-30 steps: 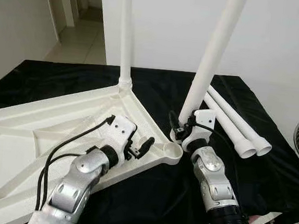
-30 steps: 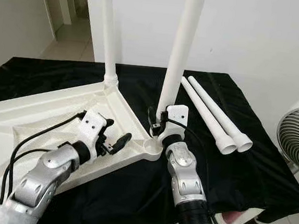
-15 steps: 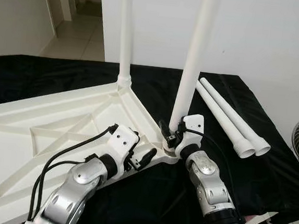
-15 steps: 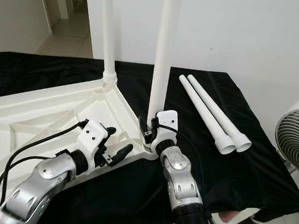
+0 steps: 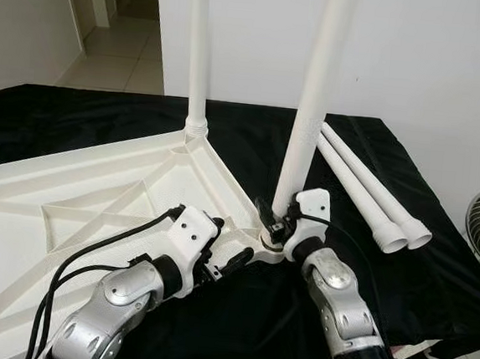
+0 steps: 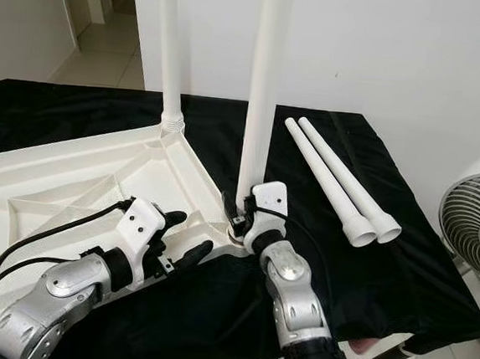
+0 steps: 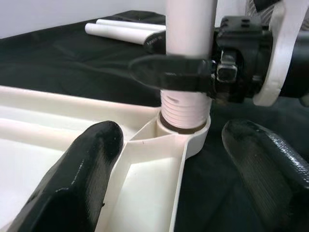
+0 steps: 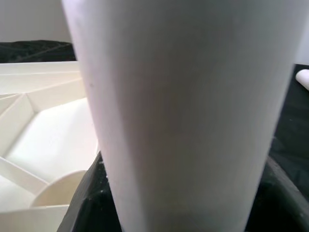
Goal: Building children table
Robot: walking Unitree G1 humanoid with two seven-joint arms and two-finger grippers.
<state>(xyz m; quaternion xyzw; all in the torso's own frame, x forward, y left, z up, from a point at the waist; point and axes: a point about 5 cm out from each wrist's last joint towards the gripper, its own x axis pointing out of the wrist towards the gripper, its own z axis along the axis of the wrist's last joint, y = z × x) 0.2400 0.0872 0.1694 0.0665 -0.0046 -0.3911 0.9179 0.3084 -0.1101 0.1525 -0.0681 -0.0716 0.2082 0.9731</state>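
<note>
— On the black cloth [image 5: 102,117], where's the leg [image 5: 312,110]?
— Upright in the tabletop [image 5: 69,207] corner socket, right gripper [image 5: 275,219] clamped on it low down.
— The left gripper [image 5: 229,258]?
— Fingers spread wide beside that corner (gripping nothing).

Silver jointed arms, white wrist housings, black cables, black-fingered left gripper [image 5: 231,261].

A black-draped table [image 5: 434,272] carries the upturned white tabletop [image 5: 70,198] across its left side and two loose white legs [image 5: 372,193] lying side by side near its right edge.
</note>
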